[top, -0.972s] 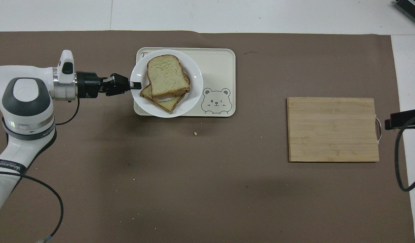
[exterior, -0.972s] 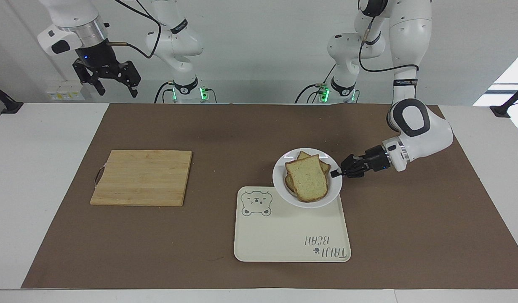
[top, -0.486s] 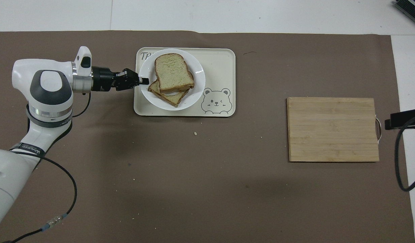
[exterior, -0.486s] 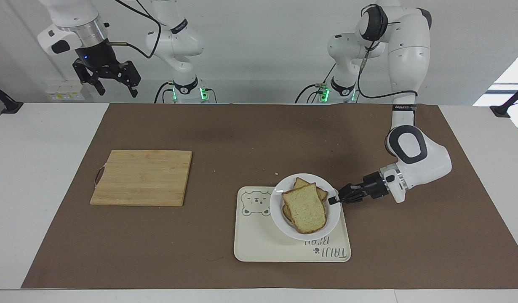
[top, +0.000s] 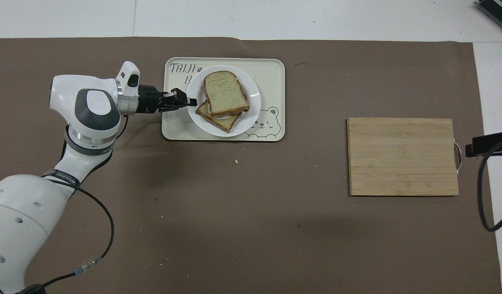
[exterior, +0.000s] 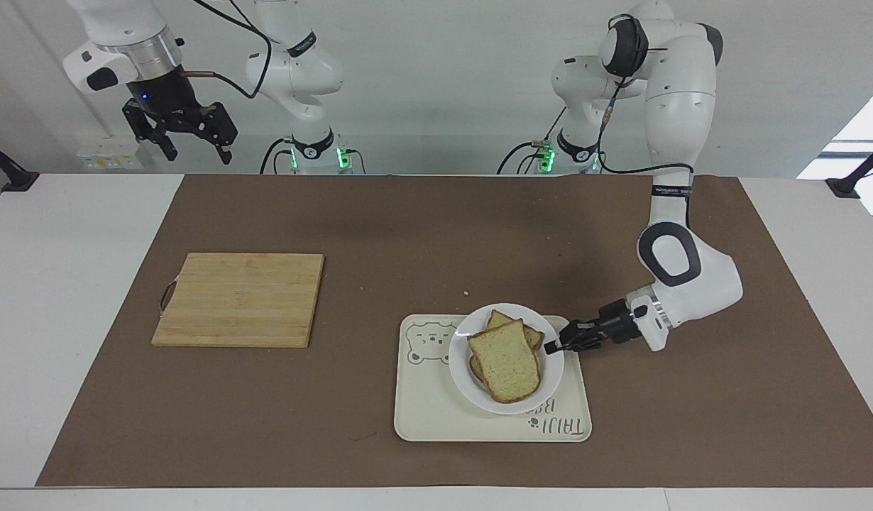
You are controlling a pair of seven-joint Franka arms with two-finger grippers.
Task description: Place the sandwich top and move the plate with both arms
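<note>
The small white plate [exterior: 465, 383] [top: 251, 116] sits over the cream tray. The sandwich top [exterior: 504, 360] [top: 224, 93], a pale speckled slice with brown crust, lies on another slice on the plate. My left gripper [exterior: 552, 347] [top: 190, 101] is shut on the plate's rim at the side toward the left arm's end of the table. My right gripper [exterior: 195, 145] hangs open, high over the right arm's end of the table, and waits; only its edge [top: 487, 145] shows in the overhead view.
The cream tray with the bear drawing [exterior: 436, 419] [top: 271, 73] lies on the brown mat. A wooden cutting board [exterior: 239, 299] [top: 403, 157] lies toward the right arm's end. A crumb [exterior: 465, 292] [top: 236, 161] lies nearer to the robots than the tray.
My left gripper has carried the plate with the bread away from the robots and toward the right arm's end, from the tray's corner to over its middle. The right arm has not moved.
</note>
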